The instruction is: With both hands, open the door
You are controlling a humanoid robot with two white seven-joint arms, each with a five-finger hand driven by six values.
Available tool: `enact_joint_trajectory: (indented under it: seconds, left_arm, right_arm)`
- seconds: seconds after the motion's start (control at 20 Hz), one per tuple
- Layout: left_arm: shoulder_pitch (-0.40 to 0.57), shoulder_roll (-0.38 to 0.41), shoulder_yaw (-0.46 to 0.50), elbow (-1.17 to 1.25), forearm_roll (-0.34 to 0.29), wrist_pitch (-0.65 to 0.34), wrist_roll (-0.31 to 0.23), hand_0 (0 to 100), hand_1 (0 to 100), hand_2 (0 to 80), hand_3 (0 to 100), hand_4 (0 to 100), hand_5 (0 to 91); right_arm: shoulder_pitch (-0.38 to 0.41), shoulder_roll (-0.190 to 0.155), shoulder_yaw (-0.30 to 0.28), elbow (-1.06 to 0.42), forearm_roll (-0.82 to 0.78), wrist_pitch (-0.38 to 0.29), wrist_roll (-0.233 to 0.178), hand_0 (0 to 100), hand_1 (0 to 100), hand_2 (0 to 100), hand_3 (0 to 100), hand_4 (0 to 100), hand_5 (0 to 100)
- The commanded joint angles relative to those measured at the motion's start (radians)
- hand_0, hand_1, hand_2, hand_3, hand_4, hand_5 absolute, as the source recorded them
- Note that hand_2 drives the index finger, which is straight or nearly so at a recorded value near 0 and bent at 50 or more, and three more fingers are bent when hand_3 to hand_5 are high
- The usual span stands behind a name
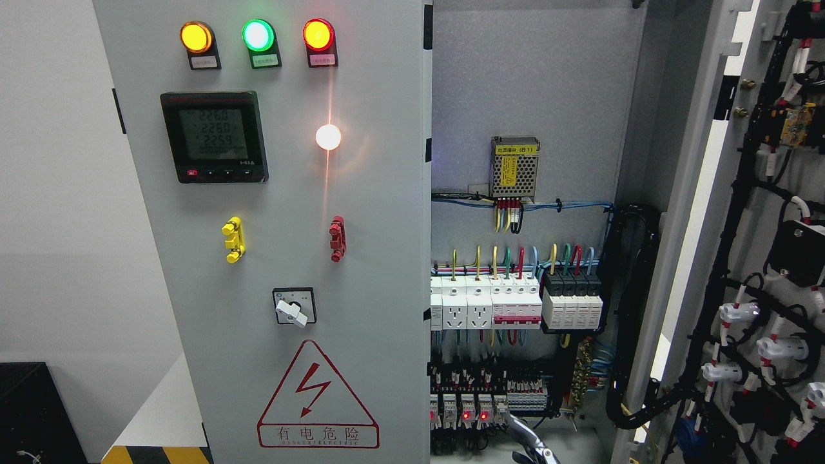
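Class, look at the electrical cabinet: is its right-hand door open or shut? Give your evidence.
Open. The right door is swung outward, exposing the breakers and wiring inside; the left door remains closed.

The pale grey floor (169, 412) showed at lower left, carrying a yellow-and-black striped hazard strip (158, 455) along the tall grey metal cabinet's (380, 270) foot and a black box (32, 412) beside it.

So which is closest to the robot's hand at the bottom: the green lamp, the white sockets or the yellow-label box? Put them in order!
1. White sockets: inside the cabinet, just above the right hand.
2. Yellow-label box: higher up on the back panel.
3. Green lamp: top of the left door, farthest.
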Motion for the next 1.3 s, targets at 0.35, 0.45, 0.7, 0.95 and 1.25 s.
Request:
enact_joint_trajectory:
  seconds: [0.35,0.45,0.7,0.95,1.25]
  left_arm:
    - [0.0,0.0,0.026,0.029,0.034,0.0,0.0,0,0,0.0,0,0,0.0]
    - [0.0,0.0,0.026,0.029,0.034,0.0,0.0,0,0,0.0,0,0,0.0]
    - [0.0,0.0,0.026,0.029,0.034,0.0,0.0,0,0,0.0,0,0,0.0]
    - [0.0,0.0,0.026,0.029,0.034,0.0,0.0,0,0,0.0,0,0,0.0]
    - [0.0,0.0,0.026,0.029,0.034,0.0,0.0,0,0,0.0,0,0,0.0]
  right_arm:
    - [-0.31,0.12,-0.028,0.212,0.0,0.076,-0.001,19,0,0,0,0,0]
    - [-0.346,0.12,-0.043,0.247,0.0,0.102,-0.001,19,0,0,0,0,0]
    - [-0.422,0.12,-0.055,0.295,-0.014,0.153,0.0,19,0,0,0,0,0]
    - [-0.48,0.117,-0.054,0.33,-0.06,0.208,0.0,19,0,0,0,0,0]
    - [-0.524,0.119,-0.046,0.37,-0.07,0.219,0.005,19,0,0,0,0,0]
